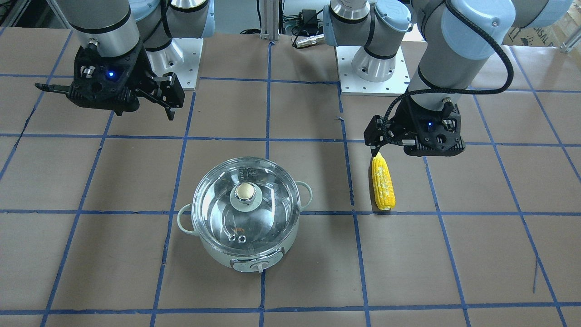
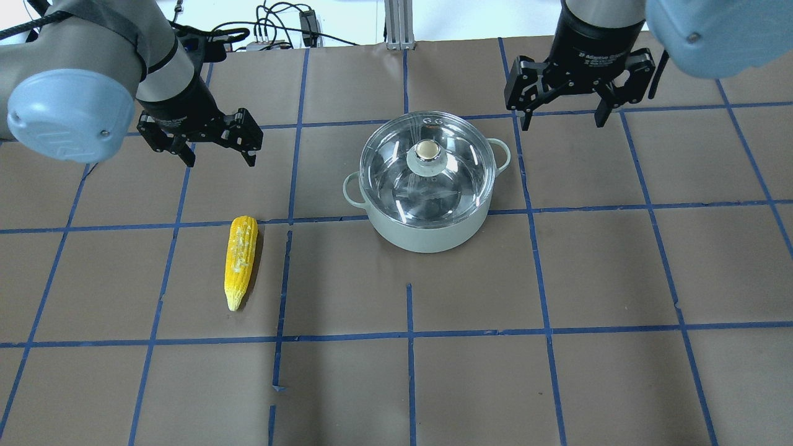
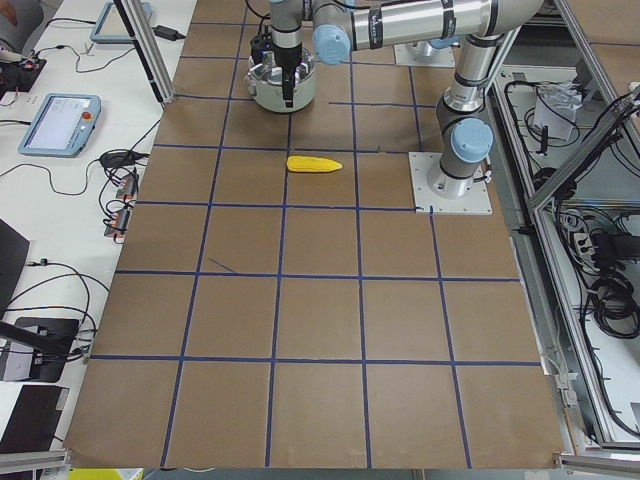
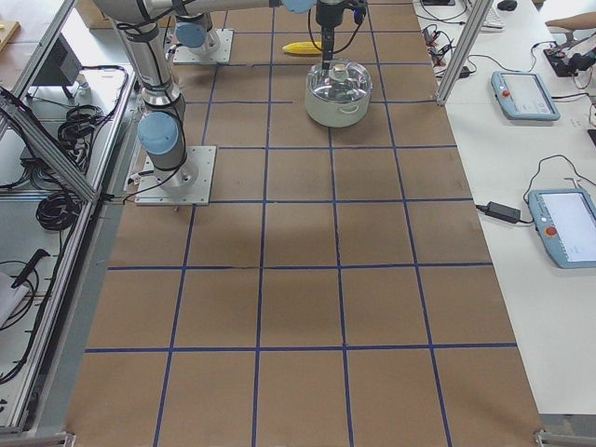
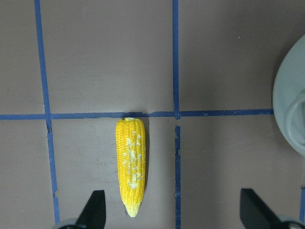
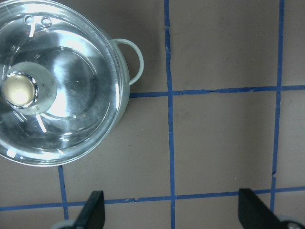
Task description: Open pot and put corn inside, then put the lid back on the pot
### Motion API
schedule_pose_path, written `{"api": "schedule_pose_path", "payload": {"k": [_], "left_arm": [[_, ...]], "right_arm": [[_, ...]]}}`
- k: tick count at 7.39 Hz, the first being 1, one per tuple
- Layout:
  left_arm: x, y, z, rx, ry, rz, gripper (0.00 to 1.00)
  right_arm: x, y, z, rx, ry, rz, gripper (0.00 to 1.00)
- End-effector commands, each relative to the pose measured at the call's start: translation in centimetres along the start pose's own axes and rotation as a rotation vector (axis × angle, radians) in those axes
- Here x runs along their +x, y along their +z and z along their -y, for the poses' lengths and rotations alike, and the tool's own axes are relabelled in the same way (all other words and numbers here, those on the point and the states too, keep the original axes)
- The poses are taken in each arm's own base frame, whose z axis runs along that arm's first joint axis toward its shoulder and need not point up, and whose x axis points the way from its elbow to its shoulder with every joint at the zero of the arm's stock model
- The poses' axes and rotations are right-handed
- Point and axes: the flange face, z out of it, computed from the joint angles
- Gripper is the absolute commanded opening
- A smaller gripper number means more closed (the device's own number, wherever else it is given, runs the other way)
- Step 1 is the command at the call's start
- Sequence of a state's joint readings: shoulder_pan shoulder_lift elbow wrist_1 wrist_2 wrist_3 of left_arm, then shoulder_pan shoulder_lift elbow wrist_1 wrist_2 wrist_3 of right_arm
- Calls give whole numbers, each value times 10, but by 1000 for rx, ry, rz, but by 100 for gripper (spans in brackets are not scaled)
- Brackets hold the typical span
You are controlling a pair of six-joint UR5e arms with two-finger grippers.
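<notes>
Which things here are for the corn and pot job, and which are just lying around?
For the job:
pot
lid
corn

Lying about:
tablets on the side bench
power brick
cables behind the table

Brown on the worktop point(image 2: 619, 266), gridded in blue tape point(image 2: 545, 331). Yellow, paler-flecked, on the corn point(image 2: 241, 260) at lower left. Perhaps pale mint on the pot point(image 2: 427, 238); clear lid point(image 2: 393, 183), beige knob point(image 2: 426, 149). Black on left claw point(image 2: 220, 162), right claw point(image 2: 562, 125).
</notes>
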State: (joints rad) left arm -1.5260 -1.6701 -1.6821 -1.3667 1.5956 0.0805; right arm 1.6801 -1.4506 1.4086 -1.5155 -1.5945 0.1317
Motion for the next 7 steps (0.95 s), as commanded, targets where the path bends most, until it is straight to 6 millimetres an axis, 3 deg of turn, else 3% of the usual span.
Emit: {"api": "schedule_pose_path", "payload": {"k": [1, 2, 3, 5, 6, 7], "left_arm": [[-21, 62, -16, 42, 40, 9, 99], [-30, 92, -31, 54, 39, 15, 100], [-32, 112, -40, 65, 63, 21, 100], [-41, 165, -56, 99, 78, 31, 100], [-42, 183, -64, 113, 82, 36, 100], [-39, 200, -75, 95, 113, 28, 100]], "right_arm": [[-88, 37, 37, -36, 20, 14, 100], [-125, 49, 39, -43, 10, 9, 100], [-137, 71, 42, -67, 37, 0, 99], [-145, 104, 53, -97, 43, 0, 99], [-151, 125, 58, -120, 67, -11, 95], [-154, 128, 65, -72, 74, 5, 95]]}}
